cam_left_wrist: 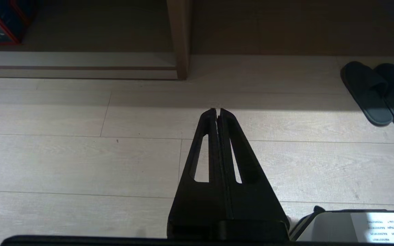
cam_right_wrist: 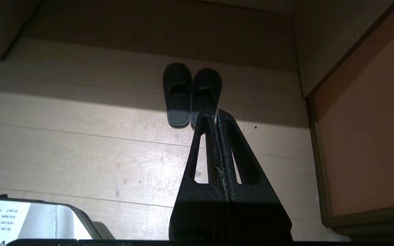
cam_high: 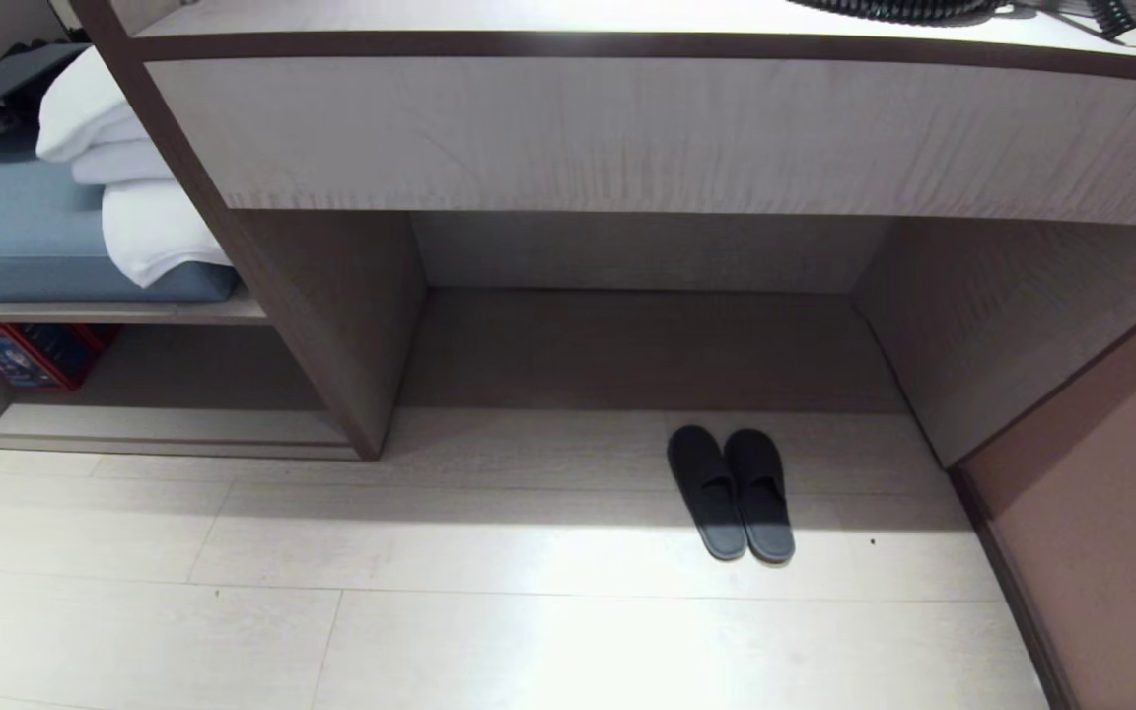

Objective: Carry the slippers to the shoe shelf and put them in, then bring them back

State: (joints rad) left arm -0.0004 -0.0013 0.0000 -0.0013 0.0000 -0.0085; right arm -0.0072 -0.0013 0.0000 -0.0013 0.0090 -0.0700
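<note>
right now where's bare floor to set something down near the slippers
Bare planks run left of the slippers to the desk's upright panel, and nearer the robot. The recess behind their toes is bare too. The strip between the slippers and the brown wall is narrower. The cushioned bench is crowded with white towels.

I'm seeing folded white towels (cam_high: 124, 168) lying on a blue bench cushion (cam_high: 26, 237), a red box (cam_high: 26, 355) sitting beneath, and pale wood-plank flooring (cam_high: 430, 611) stretching below.

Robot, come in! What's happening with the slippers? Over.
Left gripper and right gripper: jaws shut, empty. Slippers side by side on the floor, untouched. Path to them open. Over.
</note>
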